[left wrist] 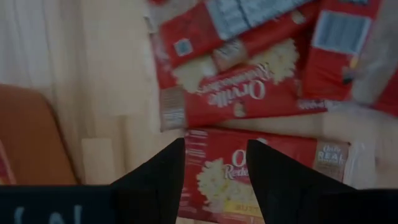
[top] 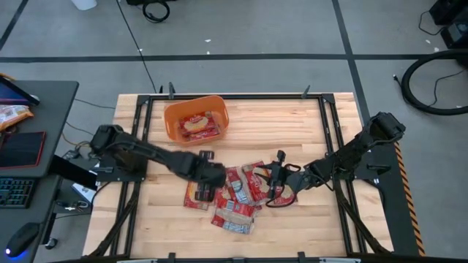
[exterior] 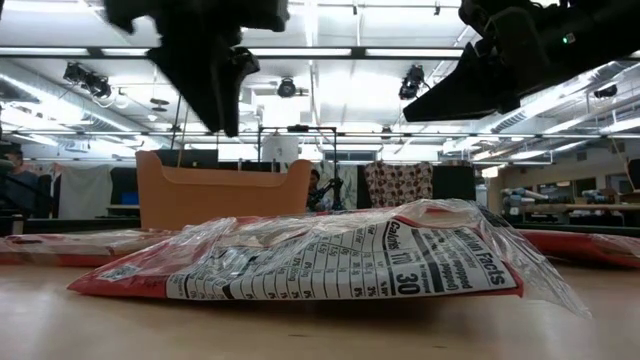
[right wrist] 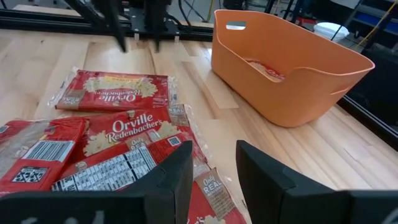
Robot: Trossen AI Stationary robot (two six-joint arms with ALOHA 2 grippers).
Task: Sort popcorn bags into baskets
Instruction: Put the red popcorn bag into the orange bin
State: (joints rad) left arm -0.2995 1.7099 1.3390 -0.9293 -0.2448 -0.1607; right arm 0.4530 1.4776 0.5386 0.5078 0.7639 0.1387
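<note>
Left hand (top: 208, 177) open, empty, over packet (left wrist: 249, 177) at the heap's edge. Right hand (right wrist: 211, 168) open, empty, over overlapping popcorn bags (top: 238, 193). Tub (top: 196, 117) apart. Risk: snagging two bags, or slipping on film.

Red flat bags (top: 234, 196) with cream popcorn pictures and silvery ends, heaped and overlapping mid-table; one (top: 198, 194) lying flat just apart at the heap's left edge; orange tub (top: 172, 120), low-walled, round-cornered, upright nearer the table's far edge, well apart from the heap; holding red bags (top: 199, 126).
</note>
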